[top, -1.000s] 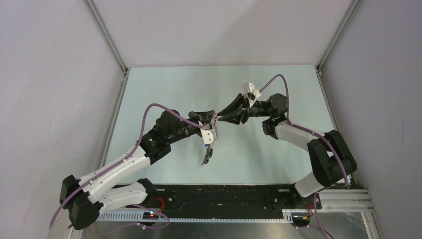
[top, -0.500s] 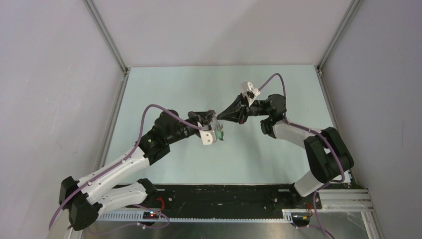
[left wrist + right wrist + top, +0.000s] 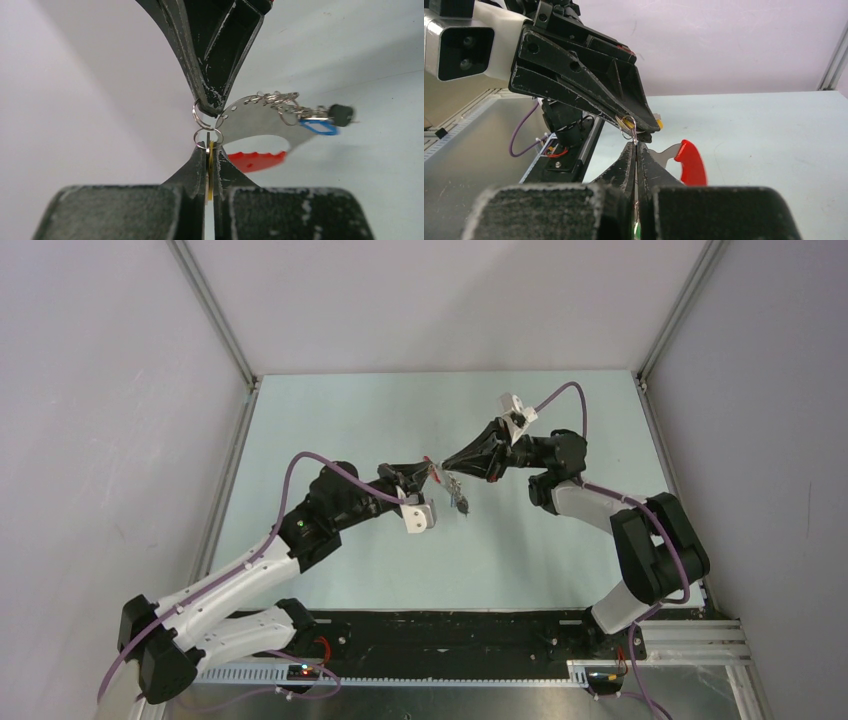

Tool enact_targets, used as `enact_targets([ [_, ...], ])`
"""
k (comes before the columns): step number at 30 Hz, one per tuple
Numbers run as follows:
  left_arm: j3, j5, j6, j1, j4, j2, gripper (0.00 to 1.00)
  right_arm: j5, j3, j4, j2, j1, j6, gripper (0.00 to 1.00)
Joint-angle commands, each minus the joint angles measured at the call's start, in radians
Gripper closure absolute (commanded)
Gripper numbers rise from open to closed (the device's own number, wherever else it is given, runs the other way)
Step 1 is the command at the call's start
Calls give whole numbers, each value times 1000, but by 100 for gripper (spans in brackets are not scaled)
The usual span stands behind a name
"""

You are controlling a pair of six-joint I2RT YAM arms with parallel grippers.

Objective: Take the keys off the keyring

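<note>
My left gripper (image 3: 428, 476) is shut on a yellow key (image 3: 210, 160), held edge-on between its fingers, with a small silver ring (image 3: 208, 136) at its tip. My right gripper (image 3: 447, 466) meets it tip to tip and is shut on another small ring (image 3: 199, 112) at the end of the keyring. The keyring's silver arc (image 3: 252, 117) and red crescent (image 3: 257, 160) hang in the air beside both tips. A blue-headed key (image 3: 320, 127) and a dark-headed key (image 3: 342, 115) dangle from the arc. A green bit (image 3: 634, 230) shows deep between the right fingers.
The pale table (image 3: 350, 420) is walled on three sides by grey panels and aluminium posts (image 3: 215, 315). A black base rail (image 3: 450, 635) runs along the near edge. The keyring bunch (image 3: 458, 495) hangs above mid table.
The keyring bunch, which hung straight down below my left gripper, has swung up and to the right. My right gripper has shifted slightly right and rolled. It has also closed, so both are now shut, tip to tip.
</note>
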State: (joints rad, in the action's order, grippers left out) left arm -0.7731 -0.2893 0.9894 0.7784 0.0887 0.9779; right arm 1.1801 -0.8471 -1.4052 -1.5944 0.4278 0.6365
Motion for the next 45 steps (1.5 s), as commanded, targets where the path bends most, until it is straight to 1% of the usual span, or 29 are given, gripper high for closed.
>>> enact_targets([
  [1, 1, -25, 19, 3, 41, -1, 100, -57, -27, -82, 29, 11, 18, 100],
  [9, -5, -7, 13, 6, 36, 9, 100, -47, -27, -81, 32, 20, 13, 100],
  [22, -10, 51, 21, -12, 36, -24, 100, 69, -52, -57, 2, 22, 15, 100],
  [26, -14, 37, 8, -17, 37, -28, 100, 96, -76, 11, -9, 43, -19, 100],
  [30, -11, -5, 4, -17, 36, -29, 100, 93, -86, 128, 2, 58, -104, 100],
  [32, -10, -19, 5, -17, 36, -28, 100, 83, -95, 218, 13, 64, -164, 100],
  [34, -11, -21, 3, -17, 36, -29, 100, 73, -102, 368, 31, 72, -247, 100],
  [35, -10, -20, 4, -18, 36, -29, 100, 68, -109, 408, 38, 75, -309, 100],
  [36, -11, -15, 4, -18, 36, -30, 100, 55, -111, 497, 54, 80, -344, 100],
  [37, -10, -15, 5, -17, 36, -31, 100, 47, -122, 548, 63, 84, -417, 100],
  [38, -9, -11, 7, -17, 36, -31, 100, 28, -132, 681, 82, 91, -465, 100],
  [39, -9, -10, 7, -17, 35, -31, 100, 13, -156, 766, 93, 95, -575, 100],
  [40, -9, -7, 9, -18, 35, -32, 100, -30, -171, 943, 115, 107, -646, 100],
  [41, -9, -5, 8, -17, 33, -32, 100, -57, -210, 1040, 124, 116, -791, 100],
  [42, -9, -1, 8, -16, 33, -30, 100, -110, -229, 1197, 139, 134, -854, 100],
  [43, -12, 1, 8, -16, 30, -29, 100, -136, -263, 1257, 147, 147, -947, 100],
  [44, -13, 2, 6, -17, 29, -27, 100, -165, -273, 1330, 151, 152, -975, 100],
  [45, -14, 2, 5, -17, 28, -26, 100, -174, -284, 1346, 157, 156, -1004, 100],
])
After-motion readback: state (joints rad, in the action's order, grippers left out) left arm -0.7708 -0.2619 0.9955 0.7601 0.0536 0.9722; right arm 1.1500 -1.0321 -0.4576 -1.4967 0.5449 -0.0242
